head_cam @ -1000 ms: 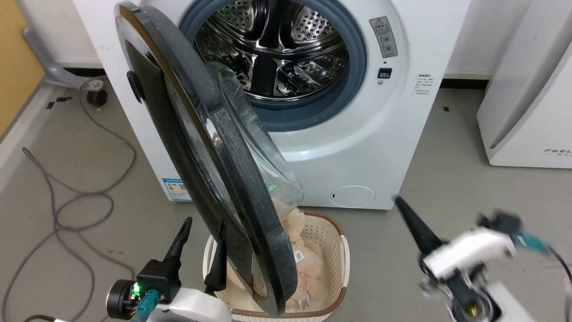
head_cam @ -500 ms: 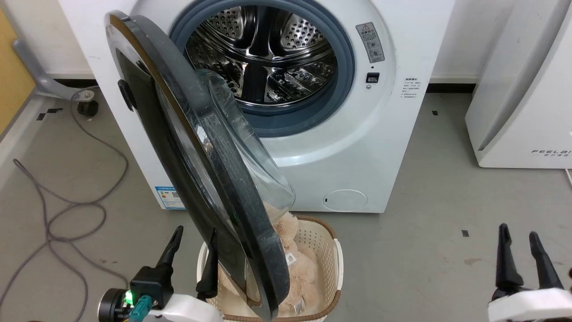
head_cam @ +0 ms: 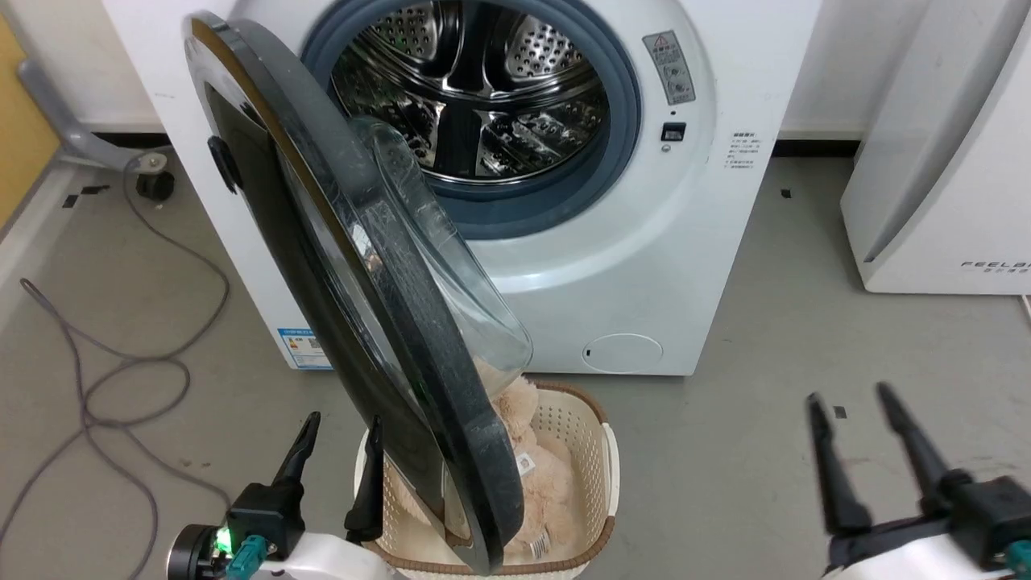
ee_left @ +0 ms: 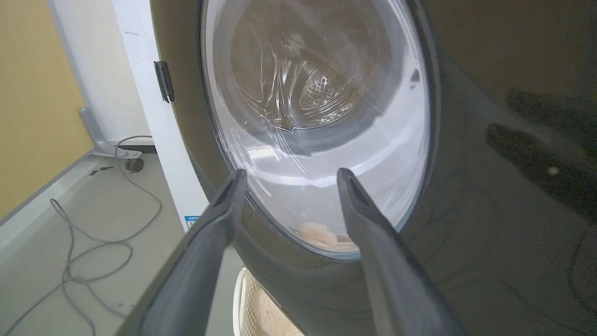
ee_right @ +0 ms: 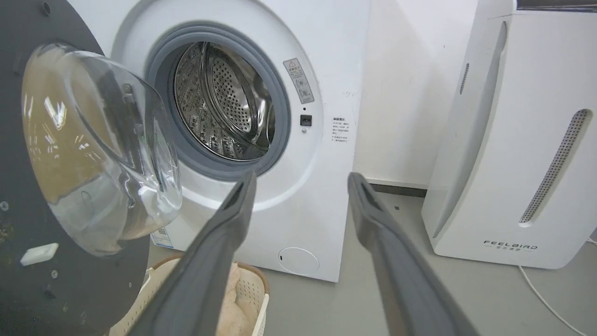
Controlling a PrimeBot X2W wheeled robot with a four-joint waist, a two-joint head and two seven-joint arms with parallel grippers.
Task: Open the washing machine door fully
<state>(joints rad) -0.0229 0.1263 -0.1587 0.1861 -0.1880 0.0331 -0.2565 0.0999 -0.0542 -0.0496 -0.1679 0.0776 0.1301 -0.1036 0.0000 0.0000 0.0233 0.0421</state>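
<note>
Since my right gripper withdrew, wide and empty, the round glossy black-rimmed glass door hangs half-open; my left gripper, wide beside it, must push.

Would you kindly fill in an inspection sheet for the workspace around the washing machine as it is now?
Surface: grey floor, a few small dark marks.
Job's things: washing machine door partly open, jutting out over the basket; washing machine drum shows no laundry.
Clutter: basket holding a beige plush toy, under the door.
Hands: left hand open at the door's outer face, contact unclear; right hand open, apart from the door.
Cables: grey cable looped on the floor left of the machine.
Surroundings: white FEELBIRD appliance at right; yellow wall at left.
</note>
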